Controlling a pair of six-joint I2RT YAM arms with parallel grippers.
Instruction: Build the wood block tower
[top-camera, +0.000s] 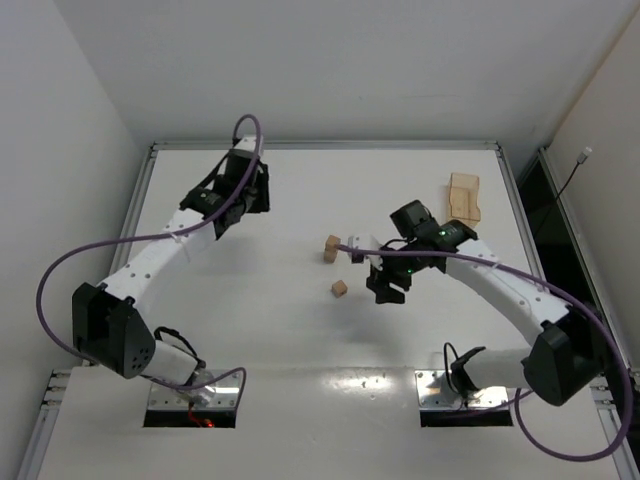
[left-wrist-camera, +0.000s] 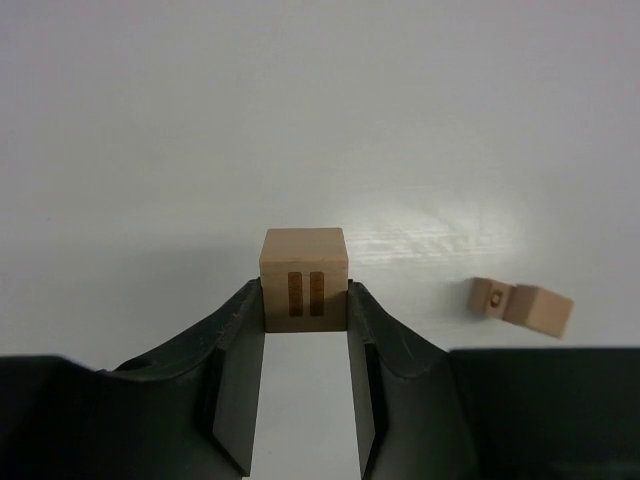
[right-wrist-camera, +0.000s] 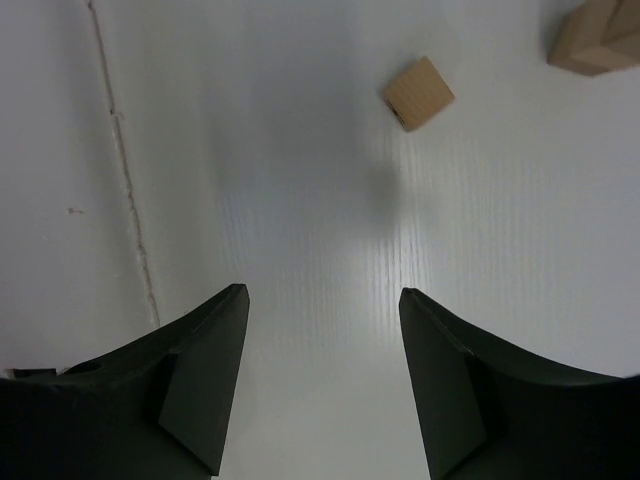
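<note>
My left gripper (top-camera: 254, 196) stands at the back left of the table. In the left wrist view it (left-wrist-camera: 305, 296) is shut on a small tan wood block (left-wrist-camera: 304, 272) with two dark bars on its face, gripped at the fingertips. My right gripper (top-camera: 385, 288) is open and empty (right-wrist-camera: 322, 296) over the table's middle. A loose tan cube (top-camera: 339, 288) lies just left of it, ahead of the fingers in the right wrist view (right-wrist-camera: 417, 93). A short column of tan cubes (top-camera: 331, 248) stands behind that; it shows at the top right edge of the right wrist view (right-wrist-camera: 598, 40).
Larger flat pale wooden slabs (top-camera: 463, 196) lie at the back right. In the left wrist view two small tan pieces (left-wrist-camera: 520, 305) lie side by side to the right, one with a hole. A thin seam (right-wrist-camera: 125, 170) runs along the table on the near side of the right gripper.
</note>
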